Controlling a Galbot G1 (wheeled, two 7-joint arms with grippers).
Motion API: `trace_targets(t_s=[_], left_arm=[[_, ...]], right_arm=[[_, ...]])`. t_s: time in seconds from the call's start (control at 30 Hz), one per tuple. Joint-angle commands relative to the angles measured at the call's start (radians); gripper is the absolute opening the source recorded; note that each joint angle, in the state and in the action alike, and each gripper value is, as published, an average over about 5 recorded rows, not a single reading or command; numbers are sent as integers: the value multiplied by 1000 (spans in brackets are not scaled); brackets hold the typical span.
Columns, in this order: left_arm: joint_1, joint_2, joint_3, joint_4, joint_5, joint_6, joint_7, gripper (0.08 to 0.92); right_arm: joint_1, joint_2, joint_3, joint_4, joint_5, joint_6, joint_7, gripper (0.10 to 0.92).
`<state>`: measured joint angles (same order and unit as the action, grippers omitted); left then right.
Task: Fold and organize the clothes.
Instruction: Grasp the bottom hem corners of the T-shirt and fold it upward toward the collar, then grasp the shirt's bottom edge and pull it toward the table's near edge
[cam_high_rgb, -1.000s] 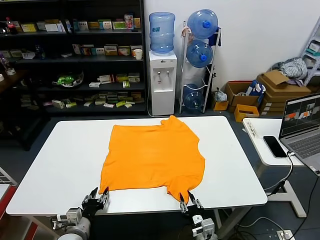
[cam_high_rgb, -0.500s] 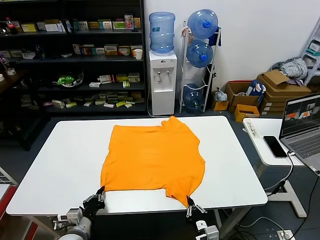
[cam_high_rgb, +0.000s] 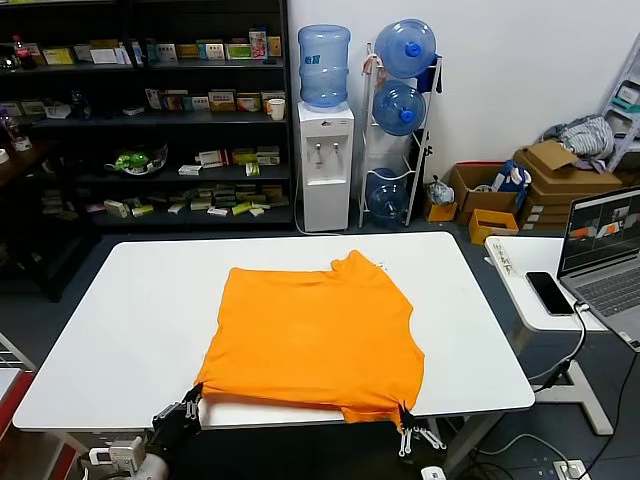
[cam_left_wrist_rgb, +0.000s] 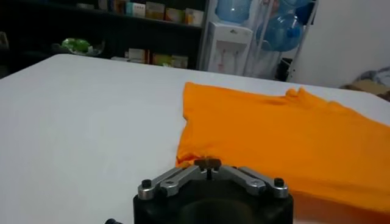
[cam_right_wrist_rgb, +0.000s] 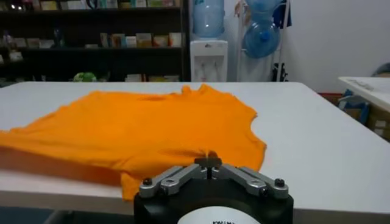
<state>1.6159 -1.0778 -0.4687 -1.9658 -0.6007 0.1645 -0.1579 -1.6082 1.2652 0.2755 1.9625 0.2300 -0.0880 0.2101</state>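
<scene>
Left end effector (cam_high_rgb: 186, 407) at the near edge of the white surface (cam_high_rgb: 120, 330), fingers pinched together on the near-left corner of the orange T-shirt (cam_high_rgb: 315, 335); in the left wrist view the hem corner sits right at the closed tips (cam_left_wrist_rgb: 208, 163). Right end effector (cam_high_rgb: 409, 432) just off the near edge, low; its fingers meet at the near-right corner of the shirt, and in the right wrist view the tips (cam_right_wrist_rgb: 208, 161) are together with orange cloth bunched against them, so it reads as clamped on the near sleeve. The T-shirt (cam_right_wrist_rgb: 152, 134) spreads away from both end effectors, lying mostly flat on the surface, near side drawn right to the edge between them. Long axis runs from the hem at the left toward the right, collar end pointing to the right; a small raised fold shows at the far sleeve. Plain orange side up. Beyond the shirt, bare surface; past that a water dispenser (cam_high_rgb: 326, 160), a rack of blue bottles (cam_high_rgb: 400, 110) and dark shelving (cam_high_rgb: 150, 110). Well off beyond the right end effector, a side desk with a phone (cam_high_rgb: 549, 293) and laptop (cam_high_rgb: 603, 255).
</scene>
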Motion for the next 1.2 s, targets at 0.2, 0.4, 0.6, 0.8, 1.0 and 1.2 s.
trace_targets(t_s=[0.2, 0.4, 0.6, 0.8, 1.0, 1.2], left_arm=[[-605, 40, 218, 435, -80, 7, 15, 91], [-643, 24, 240, 491, -73, 17, 22, 91], [-565, 32, 216, 430, -66, 37, 19, 121], [-395, 35, 148, 289, 11, 39, -11, 286], [-220, -7, 73, 213, 63, -1, 16, 459], [-231, -71, 61, 324, 77, -68, 50, 632]], right_arm=[[665, -58, -198, -373, 243, -126, 113, 124], [717, -42, -246, -451, 245, -141, 96, 124], [650, -46, -246, -386, 233, -185, 98, 201], [489, -94, -158, -251, 183, -174, 85, 380], [216, -156, 16, -157, 135, -99, -3, 545], [166, -136, 60, -211, 119, -62, -36, 718]])
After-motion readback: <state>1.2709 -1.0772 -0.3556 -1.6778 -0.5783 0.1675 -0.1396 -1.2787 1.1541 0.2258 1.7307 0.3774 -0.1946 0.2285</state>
